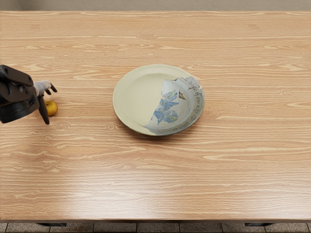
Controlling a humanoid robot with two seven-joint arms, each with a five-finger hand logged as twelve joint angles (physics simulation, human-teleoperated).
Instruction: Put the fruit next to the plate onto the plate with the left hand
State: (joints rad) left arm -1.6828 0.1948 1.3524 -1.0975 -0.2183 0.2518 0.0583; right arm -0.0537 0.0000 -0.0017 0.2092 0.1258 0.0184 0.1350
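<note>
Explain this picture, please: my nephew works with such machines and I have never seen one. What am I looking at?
This is a simulator's render, seen from a humanoid robot's head looking down at a wooden table. The dark shape at the left edge is its left hand. Beside it lies a small yellow fruit, partly hidden by the hand; whether it is gripped cannot be told. In the middle sits a pale plate with a blue pattern on one side; the fruit is not on it. The right arm is out of view.

Wooden table [155, 184], cream plate [131, 92] (blue pattern at right) at centre, yellow fruit [52, 108] well left, left hand [41, 98] partly covering it.
</note>
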